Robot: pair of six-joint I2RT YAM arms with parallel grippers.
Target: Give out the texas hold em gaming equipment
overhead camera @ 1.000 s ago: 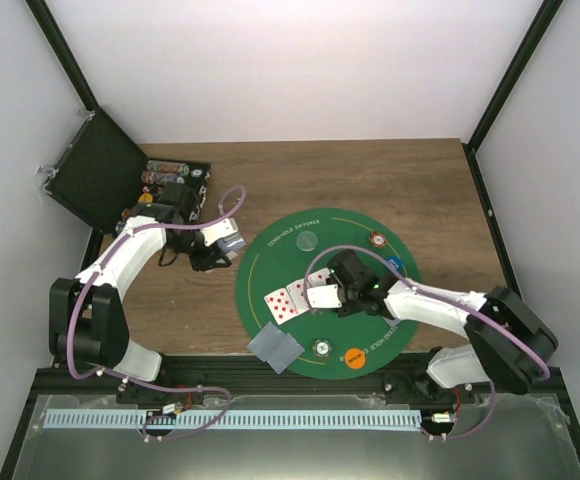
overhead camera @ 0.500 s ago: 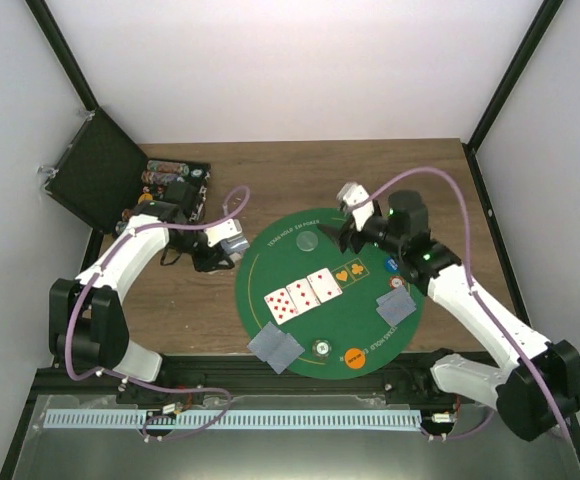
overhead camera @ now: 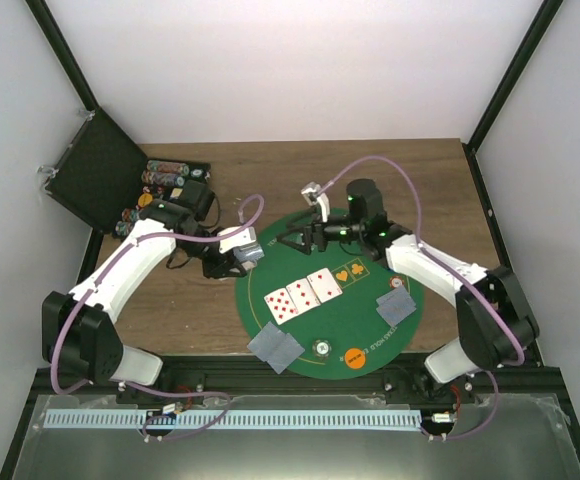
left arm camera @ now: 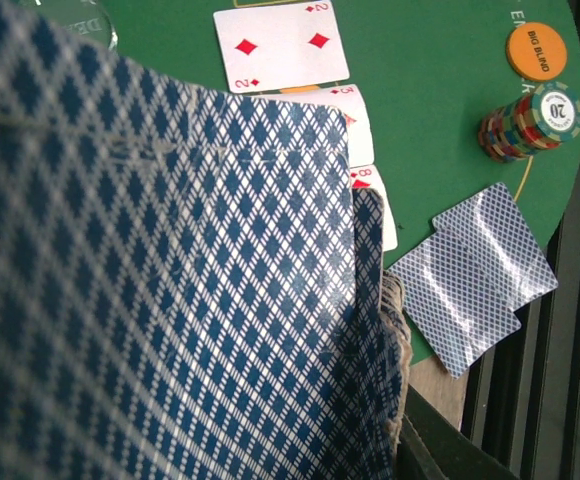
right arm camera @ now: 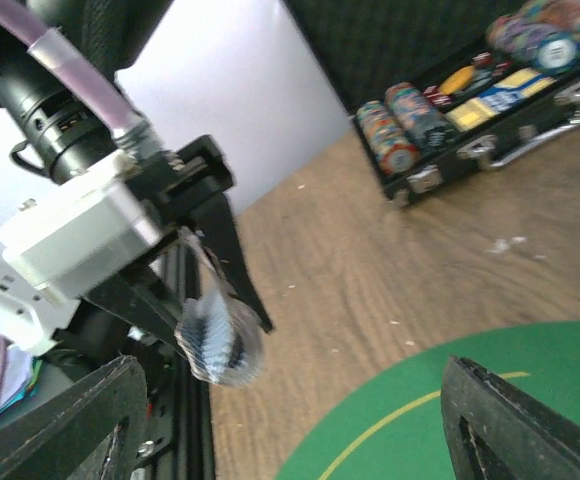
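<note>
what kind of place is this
Probably a robot test cell staged as a poker table: a left arm and right arm bolted to a wooden table inside a white-walled booth, with a green mat, cards and a chip case.

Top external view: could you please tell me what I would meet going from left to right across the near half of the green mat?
face-down cards at the left edge → small chip stack → orange token → face-down cards at the right edge. The face-up row is left out, since it overlaps these.
</note>
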